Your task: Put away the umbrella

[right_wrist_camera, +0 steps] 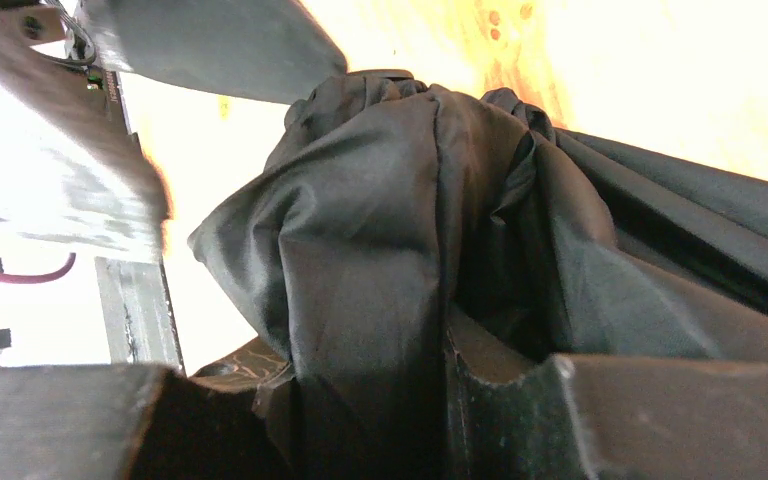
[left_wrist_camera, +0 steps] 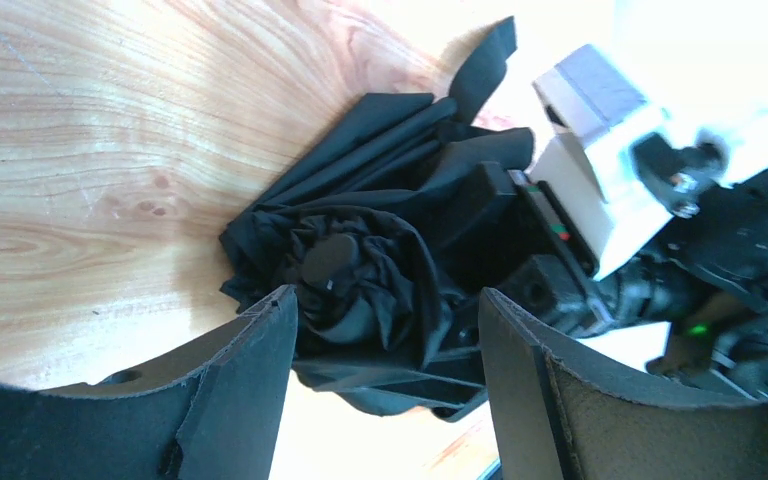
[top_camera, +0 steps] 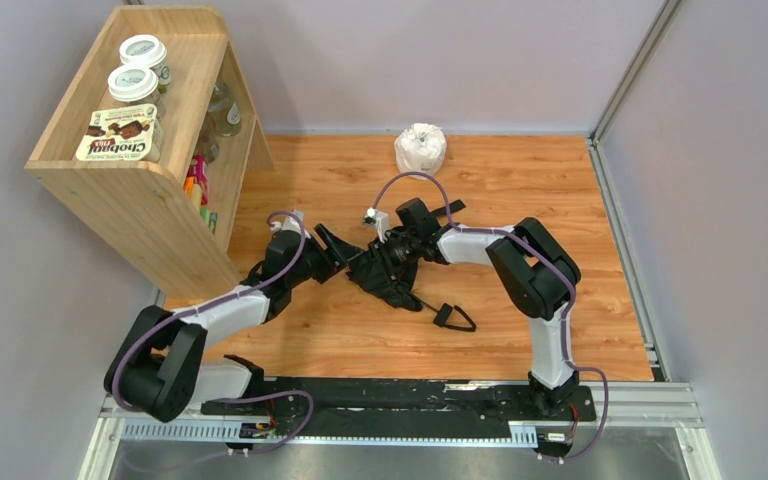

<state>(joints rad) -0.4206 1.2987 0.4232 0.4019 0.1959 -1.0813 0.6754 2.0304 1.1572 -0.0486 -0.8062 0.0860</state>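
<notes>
1. The left gripper (left_wrist_camera: 388, 300) has its jaws wide apart. Its two black fingers (left_wrist_camera: 245, 390) flank the crumpled end of the bundle ahead of them without pinching it.
2. The right gripper (right_wrist_camera: 360, 375) is clamped on a thick fold of black cloth, which bunches up and runs down between its two dark fingers (right_wrist_camera: 620, 420).
3. From above, the left gripper (top_camera: 332, 245) and the right gripper (top_camera: 392, 252) face each other closely across the same bundle. The left one comes in from the left and the right one from the right.
4. The black fabric compact folding umbrella (top_camera: 382, 275) lies collapsed and loosely gathered on the middle of the table, between and just below the two grippers.
5. In the left wrist view the umbrella (left_wrist_camera: 400, 190) shows a round black cap (left_wrist_camera: 328, 258) ringed by puckered folds, with longer pleats fanning away behind it.
6. A black looped wrist strap (top_camera: 452, 318) lies flat on the wood, on the near right side of the bundle.
7. The orange-brown wood-grain table (top_camera: 520, 200) carries everything.
8. A white paper roll (top_camera: 420, 148) stands at the far edge, well apart from the umbrella.
9. A light wooden shelf unit (top_camera: 130, 190) stands at the far left corner. Its top holds two white-lidded jars (top_camera: 134, 84) and a flat printed snack box (top_camera: 118, 135).
</notes>
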